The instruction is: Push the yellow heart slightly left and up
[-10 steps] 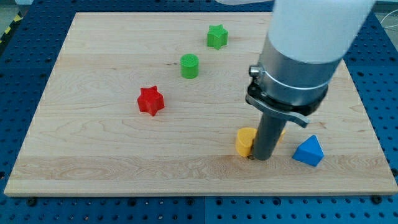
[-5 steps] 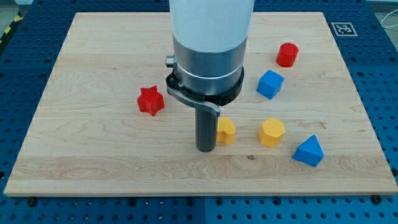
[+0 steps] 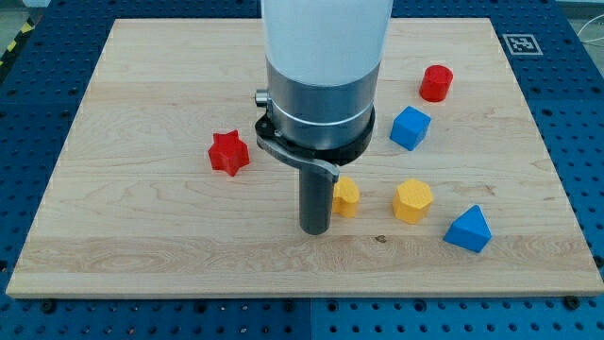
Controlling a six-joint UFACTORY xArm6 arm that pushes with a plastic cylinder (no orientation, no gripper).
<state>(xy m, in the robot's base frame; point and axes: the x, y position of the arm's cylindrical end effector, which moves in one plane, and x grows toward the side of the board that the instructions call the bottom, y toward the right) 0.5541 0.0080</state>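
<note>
The yellow heart [image 3: 345,196] lies on the wooden board [image 3: 142,236] just below its middle, partly hidden on its left by my rod. My tip [image 3: 314,230] rests on the board at the heart's lower left, touching or almost touching it. The arm's wide grey and white body covers the board's upper middle, and no green blocks show.
A yellow hexagon [image 3: 413,201] sits right of the heart. A blue triangular block [image 3: 468,229] lies at the lower right. A blue cube [image 3: 410,127] and a red cylinder [image 3: 436,83] sit at the upper right. A red star [image 3: 228,153] lies left of the arm.
Over the second my arm swung left, from the heart's right side to its left; the heart shifted left. In the last half second the tip edged slightly right.
</note>
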